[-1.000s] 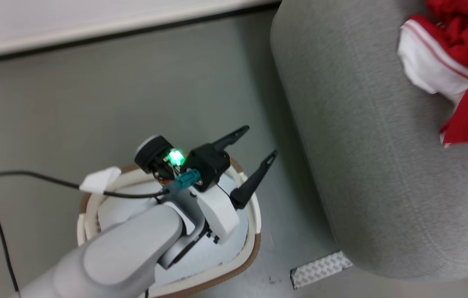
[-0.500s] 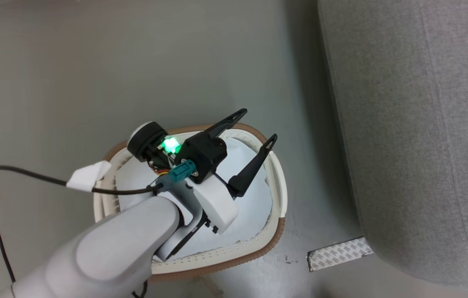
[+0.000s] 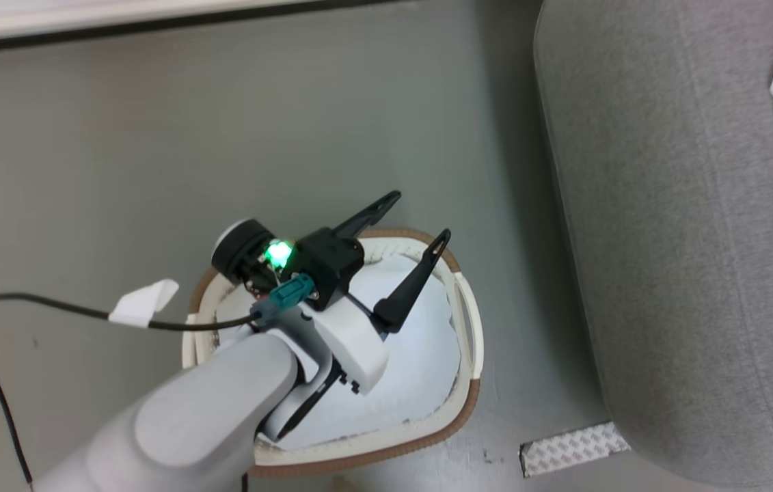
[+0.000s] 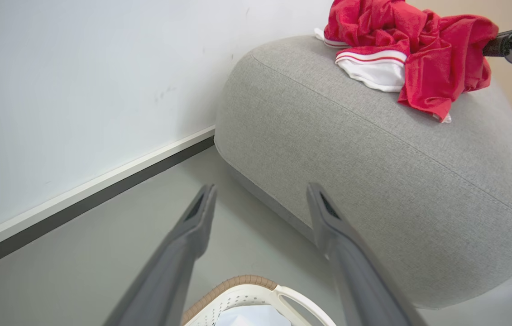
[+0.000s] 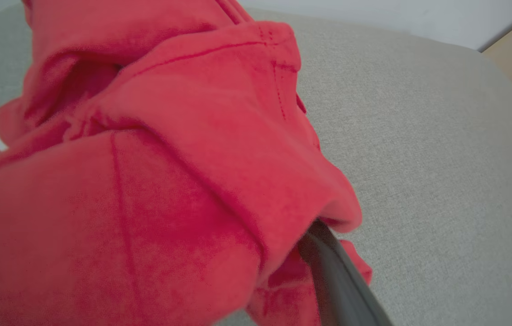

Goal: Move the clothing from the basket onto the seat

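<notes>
the clothing looks soft, limp; i'd pinch a bunched fold. left fingers spread wide, mid-frame; right fingers under cloth, lower right: cannot tell.

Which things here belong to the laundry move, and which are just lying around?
Job:
- clothing, piled on the seat
- basket, on the floor beside the seat
- left gripper, open above the basket

Lying about:
- pale sheet inside the basket
- patterned tape strip on the floor by the seat
</notes>
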### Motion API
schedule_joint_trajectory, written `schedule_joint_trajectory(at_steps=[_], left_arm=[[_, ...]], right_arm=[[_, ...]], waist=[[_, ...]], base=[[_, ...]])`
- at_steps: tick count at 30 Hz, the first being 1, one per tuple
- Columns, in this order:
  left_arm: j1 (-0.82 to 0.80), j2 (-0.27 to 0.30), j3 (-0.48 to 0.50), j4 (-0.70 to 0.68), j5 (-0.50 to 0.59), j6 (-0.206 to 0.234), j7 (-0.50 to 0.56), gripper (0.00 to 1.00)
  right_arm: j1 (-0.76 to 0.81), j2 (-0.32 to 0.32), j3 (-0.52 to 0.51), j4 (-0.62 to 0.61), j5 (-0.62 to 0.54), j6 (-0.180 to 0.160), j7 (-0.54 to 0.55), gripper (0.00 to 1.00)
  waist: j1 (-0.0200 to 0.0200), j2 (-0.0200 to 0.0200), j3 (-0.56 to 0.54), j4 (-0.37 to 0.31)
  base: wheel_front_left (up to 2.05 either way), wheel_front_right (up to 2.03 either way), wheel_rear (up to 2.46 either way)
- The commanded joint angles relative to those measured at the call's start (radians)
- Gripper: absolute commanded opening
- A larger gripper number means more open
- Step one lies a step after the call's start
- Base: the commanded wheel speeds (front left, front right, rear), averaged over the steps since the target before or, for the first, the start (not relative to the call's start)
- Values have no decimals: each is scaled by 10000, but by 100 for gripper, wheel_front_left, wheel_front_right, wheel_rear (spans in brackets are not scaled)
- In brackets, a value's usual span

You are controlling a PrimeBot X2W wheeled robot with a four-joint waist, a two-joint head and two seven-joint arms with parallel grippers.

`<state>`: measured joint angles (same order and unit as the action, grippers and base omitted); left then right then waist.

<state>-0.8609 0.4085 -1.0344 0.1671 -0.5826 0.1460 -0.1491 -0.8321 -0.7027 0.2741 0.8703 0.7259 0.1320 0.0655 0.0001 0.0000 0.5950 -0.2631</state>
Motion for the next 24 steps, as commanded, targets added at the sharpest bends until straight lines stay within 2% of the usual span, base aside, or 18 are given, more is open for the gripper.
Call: schedule_joint_trajectory(at_steps=[1, 10, 19, 24], left_arm=[[201, -12, 33, 78, -101, 10, -122, 100], [1270, -45, 246, 587, -723, 47, -767, 100], [2379, 46, 895, 541, -1177, 307, -1093, 100], [2962, 45, 1323, 317, -1228, 421, -1148, 100]], right_arm=[[230, -164, 192, -120, 154, -27, 45, 100], [964, -1056, 1763, -1077, 820, -27, 636, 100], [1093, -1670, 2396, -2187, 955, -27, 226, 100], [1205, -1554, 2407, -3101, 992, -27, -624, 100]], waist=[[-1, 0, -398, -26], [-1, 0, -2430, -285], [-1, 0, -4204, -140], [-1, 0, -4913, 205]], base=[[0, 0, 0], [0, 0, 0], [0, 0, 0], [0, 0, 0]])
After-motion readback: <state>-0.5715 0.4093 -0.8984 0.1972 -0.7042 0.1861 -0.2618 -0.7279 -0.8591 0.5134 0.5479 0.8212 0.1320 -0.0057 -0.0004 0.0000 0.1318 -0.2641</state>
